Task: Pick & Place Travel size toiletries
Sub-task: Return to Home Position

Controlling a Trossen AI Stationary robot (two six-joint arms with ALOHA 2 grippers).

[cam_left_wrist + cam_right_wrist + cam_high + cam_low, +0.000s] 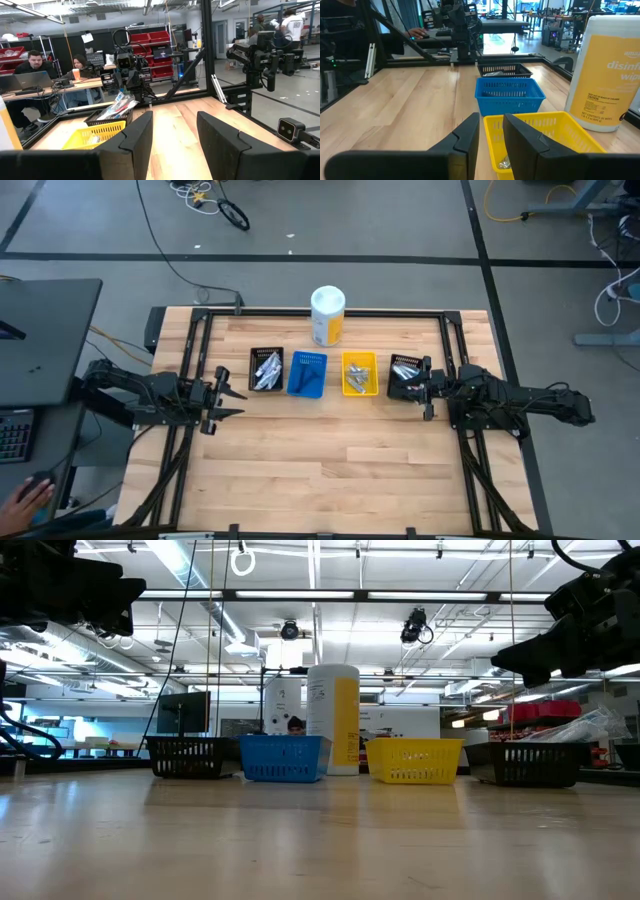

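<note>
The travel size toiletries lie in small bins set in a row across the table's middle. White tubes fill the left black bin (265, 368). Silvery pieces lie in the yellow bin (360, 374) and in the right black bin (405, 370), and show as packets (117, 106) in the left wrist view. A blue bin (307, 373) stands between the left black and yellow ones. My left gripper (234, 389) hovers open, left of the row. My right gripper (425, 390) hovers open over the right black bin's outer edge, with nothing between its fingers (467, 132).
A big white-and-yellow canister (328, 315) stands upright behind the bins. A black frame (320, 312) runs around the wooden table top. Bare wood (320, 470) stretches from the bins to the near edge. People sit at desks (35, 65) beyond the table.
</note>
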